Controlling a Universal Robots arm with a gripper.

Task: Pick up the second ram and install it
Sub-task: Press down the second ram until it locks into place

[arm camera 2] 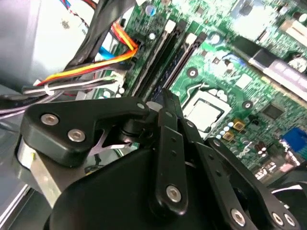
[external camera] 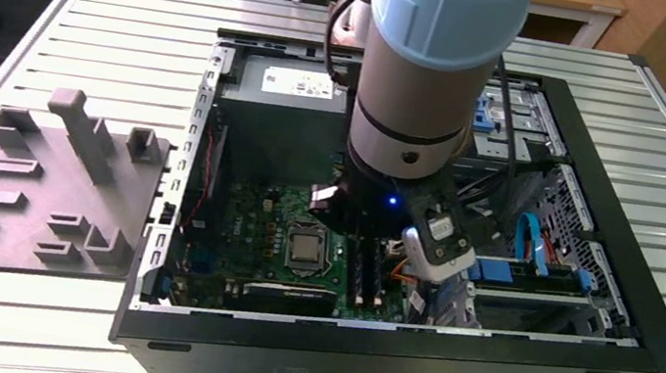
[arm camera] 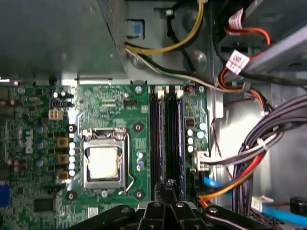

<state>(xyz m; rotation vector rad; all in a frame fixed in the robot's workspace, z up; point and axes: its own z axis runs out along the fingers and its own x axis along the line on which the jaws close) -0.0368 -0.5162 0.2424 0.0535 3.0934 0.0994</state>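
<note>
Slatted metal bench (external camera: pixel 119 26) carries an open PC case (external camera: pixel 634 291) at frame centre. Gripper (arm camera: pixel 168 191), fingers pressed together with nothing visibly between them, hovers over the RAM slots (arm camera: pixel 165 139). Second ram cannot be told apart; seating looks done or nearly so.

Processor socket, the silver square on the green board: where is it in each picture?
Exterior view: the processor socket lies toward the exterior view's left of the arm.
Second wrist view: socket beside the memory slots.
First wrist view: socket beside the slots.
Shared landmark: the black memory slots.
</note>
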